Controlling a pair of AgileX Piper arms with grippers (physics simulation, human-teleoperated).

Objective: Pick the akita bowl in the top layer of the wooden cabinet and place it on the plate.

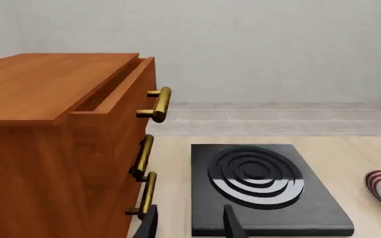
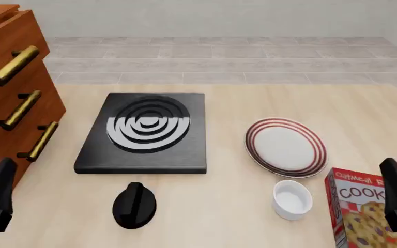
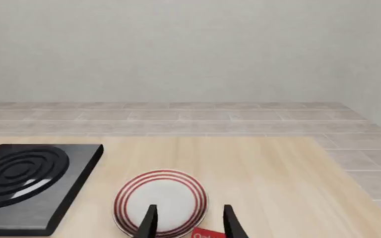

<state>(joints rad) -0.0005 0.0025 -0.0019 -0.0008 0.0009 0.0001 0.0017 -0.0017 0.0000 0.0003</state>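
Top layer (image 1: 114, 94) of reddish wooden cabinet (image 1: 51, 148) ajar; round red-ringed plate (image 2: 285, 146) bare; both grippers (image 1: 189, 225) (image 3: 187, 220) spread, unladen

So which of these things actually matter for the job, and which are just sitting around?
For the job:
wooden cabinet
top drawer, slightly open
plate

Just lying about:
stove burner
black knob
white ramekin
cookie box

The bowl is not visible.

Top layer (image 1: 114, 91) interior out of sight

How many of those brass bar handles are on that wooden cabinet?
3, stacked down the reddish-brown wooden cabinet front at the table's left: top brass bar handle, middle handle, bottom handle. None appears hidden.
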